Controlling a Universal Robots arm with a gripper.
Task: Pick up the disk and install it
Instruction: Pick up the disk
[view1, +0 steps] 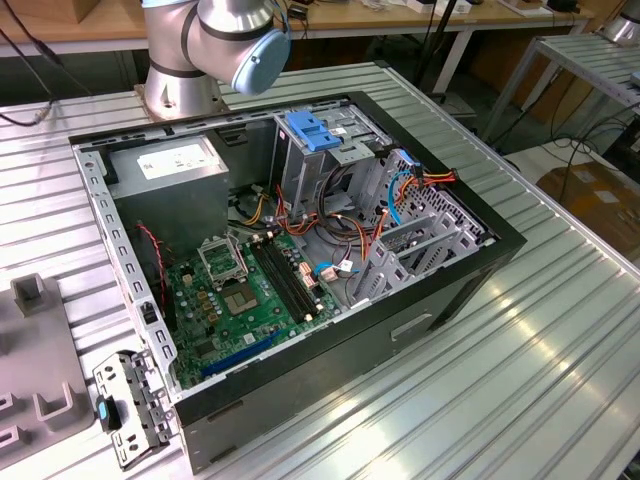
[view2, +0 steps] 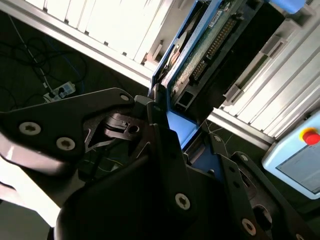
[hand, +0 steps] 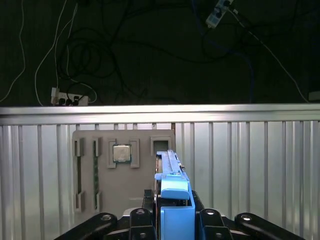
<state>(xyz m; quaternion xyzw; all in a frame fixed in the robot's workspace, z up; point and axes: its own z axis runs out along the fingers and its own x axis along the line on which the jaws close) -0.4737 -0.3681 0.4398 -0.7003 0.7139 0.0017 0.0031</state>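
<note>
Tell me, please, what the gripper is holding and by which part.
The disk, edge-on: fingers of the gripper clamp its blue carrier at one end.

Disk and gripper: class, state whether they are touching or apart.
Touching. In the first wrist view the disk stands edge-on in the gripper, whose fingers press its blue carrier from both sides, no gap.

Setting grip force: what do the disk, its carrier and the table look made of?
Disk: the face seen in the second wrist view is green circuit-board laminate with a connector row, slightly glossy. Carrier: probably moulded plastic, uniform matte blue with rounded edges. Table: likely aluminium, ribbed slats with a pale silvery sheen.
</note>
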